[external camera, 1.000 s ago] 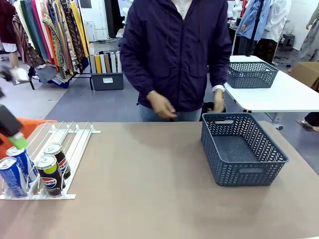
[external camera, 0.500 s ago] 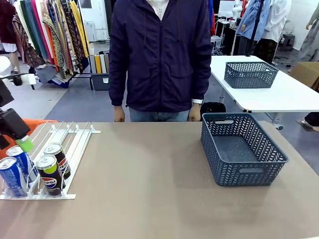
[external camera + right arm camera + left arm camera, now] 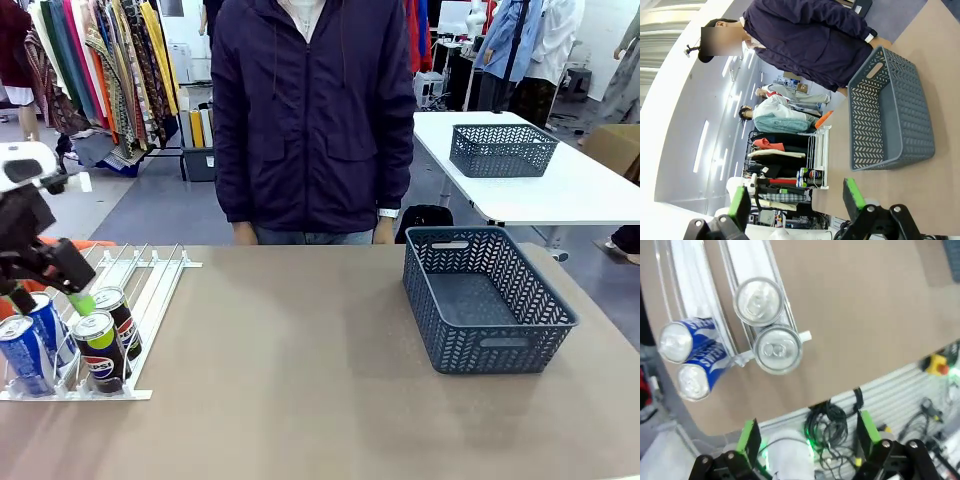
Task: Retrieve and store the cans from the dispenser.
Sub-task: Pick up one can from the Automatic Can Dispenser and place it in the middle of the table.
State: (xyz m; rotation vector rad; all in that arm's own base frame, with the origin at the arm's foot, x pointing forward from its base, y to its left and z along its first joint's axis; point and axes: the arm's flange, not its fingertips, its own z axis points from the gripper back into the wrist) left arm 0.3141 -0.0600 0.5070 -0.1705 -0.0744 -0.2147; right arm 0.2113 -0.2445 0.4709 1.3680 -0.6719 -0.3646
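Note:
Several cans stand at the low end of the white wire dispenser [image 3: 150, 285] at the table's left: two blue ones [image 3: 22, 352] and two black ones [image 3: 100, 350]. My left gripper [image 3: 52, 290] hangs open just above the blue cans. From the left wrist, my left gripper [image 3: 806, 440] looks down past the table edge, and the silver tops of the black cans [image 3: 777, 347] and the blue cans [image 3: 677, 340] lie ahead of the green fingers [image 3: 747, 437]. My right gripper [image 3: 796, 200] is open and holds nothing, far from the dispenser [image 3: 820, 150].
A dark grey perforated basket [image 3: 500, 350] stands on the table's right side, also seen as the basket [image 3: 890, 120] from the right wrist. A person in a dark jacket [image 3: 315, 120] stands at the far edge. A second basket [image 3: 503, 150] sits on a white table behind.
My left gripper has come down over the blue cans. The person has straightened up and stepped close to the table, hands lowered.

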